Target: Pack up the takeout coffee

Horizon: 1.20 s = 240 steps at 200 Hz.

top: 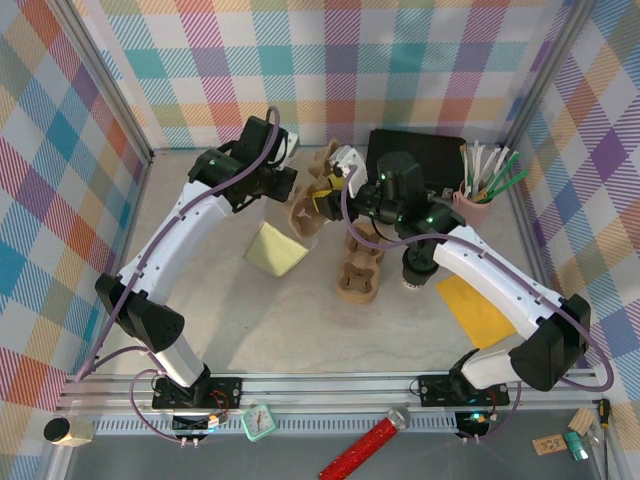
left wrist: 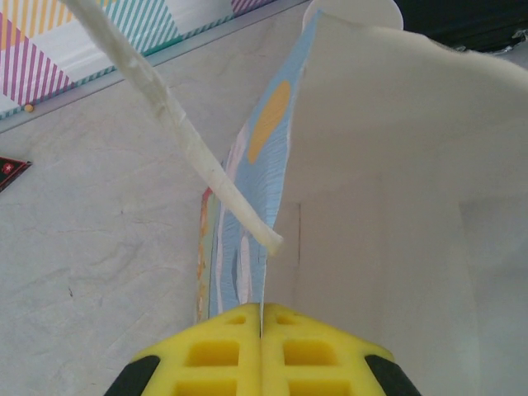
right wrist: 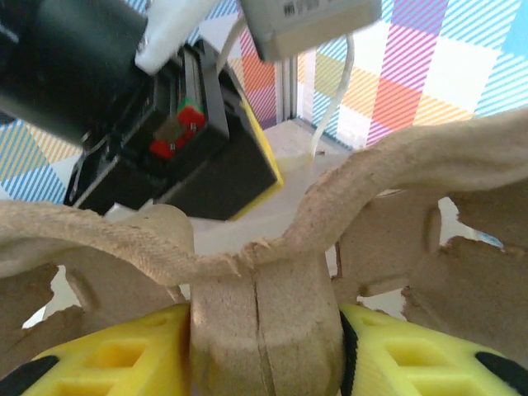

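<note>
Top external: takeout coffee [top: 413, 268], probably (dark cup, half hidden under right arm, lid unclear), stands on worktop [top: 300, 320]. Judged light, thin-walled, crushable, spill-prone: take round mid-body, gentle squeeze, keep upright.

Left wrist: left gripper [left wrist: 262, 322] together, pinching rim of paper bag [left wrist: 396, 165].

Right wrist: right gripper [right wrist: 264, 355] clamped on centre post of pulp cup carrier [right wrist: 396, 165].

Paper bag [top: 275, 250] left of pulp carrier [top: 358, 275]
</note>
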Each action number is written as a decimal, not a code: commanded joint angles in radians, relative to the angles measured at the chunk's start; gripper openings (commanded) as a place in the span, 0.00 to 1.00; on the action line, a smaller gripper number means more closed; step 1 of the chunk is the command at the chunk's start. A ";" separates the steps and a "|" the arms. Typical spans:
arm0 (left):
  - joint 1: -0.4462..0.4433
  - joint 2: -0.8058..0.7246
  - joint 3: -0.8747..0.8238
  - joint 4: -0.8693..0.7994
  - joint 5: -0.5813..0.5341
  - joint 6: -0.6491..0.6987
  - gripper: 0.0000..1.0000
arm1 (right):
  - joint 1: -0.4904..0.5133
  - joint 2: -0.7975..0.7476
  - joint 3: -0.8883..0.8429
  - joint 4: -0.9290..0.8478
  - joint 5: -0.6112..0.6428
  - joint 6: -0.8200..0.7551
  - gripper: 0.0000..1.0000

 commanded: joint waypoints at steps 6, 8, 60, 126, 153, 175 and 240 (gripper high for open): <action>0.005 -0.036 -0.007 0.019 0.032 -0.023 0.00 | 0.007 -0.051 -0.030 0.034 -0.001 0.022 0.47; 0.006 -0.035 -0.007 0.020 0.035 -0.024 0.00 | 0.007 -0.051 -0.032 0.035 -0.001 0.020 0.47; 0.006 -0.049 -0.008 0.036 0.094 -0.031 0.00 | 0.007 -0.019 -0.039 -0.025 -0.006 -0.033 0.46; 0.005 -0.080 -0.040 0.054 0.134 -0.039 0.00 | 0.006 0.020 -0.029 -0.092 -0.003 -0.082 0.46; -0.010 -0.081 -0.040 0.060 0.149 -0.045 0.00 | 0.007 0.043 -0.003 -0.128 -0.009 -0.089 0.45; -0.029 -0.076 -0.047 0.066 0.154 -0.048 0.00 | 0.007 0.058 0.016 -0.130 -0.012 -0.082 0.46; -0.055 -0.091 -0.090 0.082 0.159 -0.058 0.00 | 0.007 0.096 0.056 -0.122 -0.004 -0.089 0.45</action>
